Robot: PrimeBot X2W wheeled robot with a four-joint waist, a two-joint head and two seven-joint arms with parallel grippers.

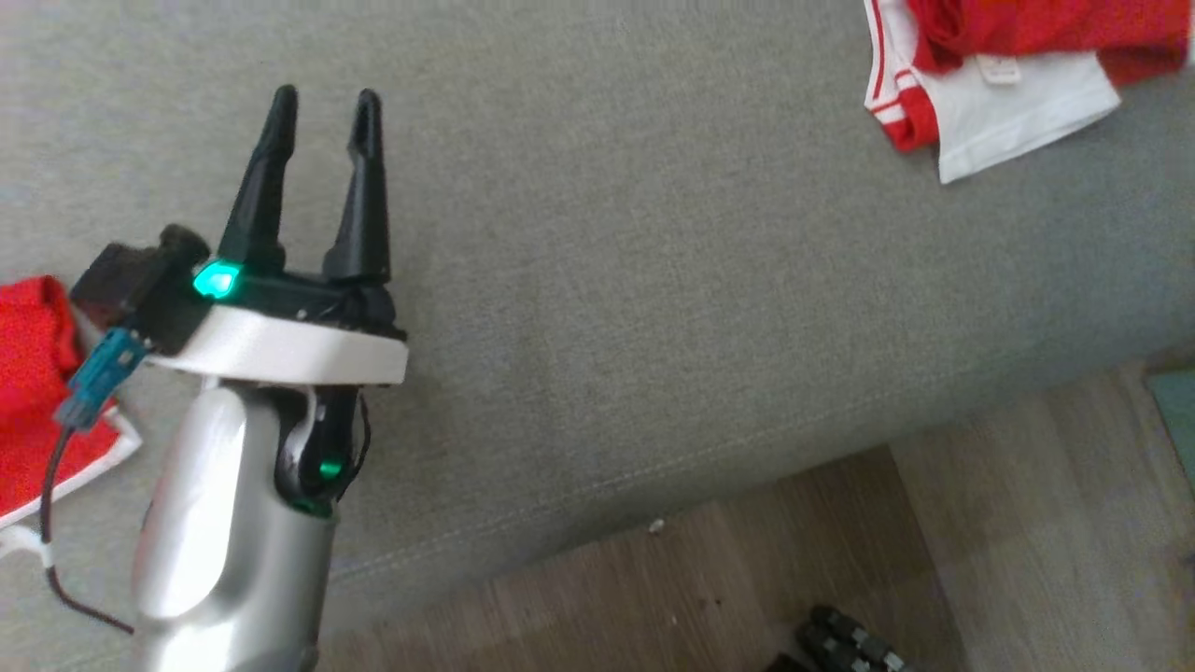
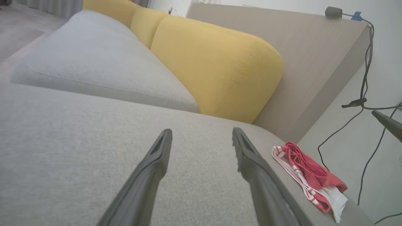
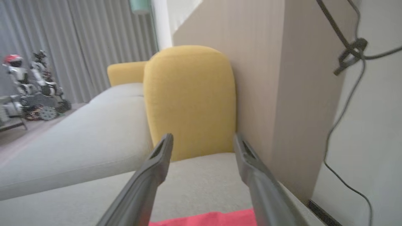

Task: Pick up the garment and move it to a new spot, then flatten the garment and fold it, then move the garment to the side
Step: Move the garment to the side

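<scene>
The garment (image 1: pixel 999 93) is a folded red and white piece lying on the grey sofa seat (image 1: pixel 653 280), at the top right of the head view. In the left wrist view the garment (image 2: pixel 311 175) rests near the seat's right end. My left gripper (image 1: pixel 327 98) is open over bare seat at the upper left, far from the garment, and its fingers (image 2: pixel 150 169) hold nothing. My right gripper (image 3: pixel 202 138) is open too, with a strip of the red garment (image 3: pixel 216 218) low between its fingers and nothing gripped.
A second red cloth with white trim (image 1: pixel 37 392) lies at the seat's left edge behind my left wrist. Yellow back cushions (image 2: pixel 216 66) and a wooden side panel (image 2: pixel 314 62) bound the seat. Cables (image 2: pixel 364 94) hang at the wall. Wood floor (image 1: pixel 840 560) lies below the seat's front edge.
</scene>
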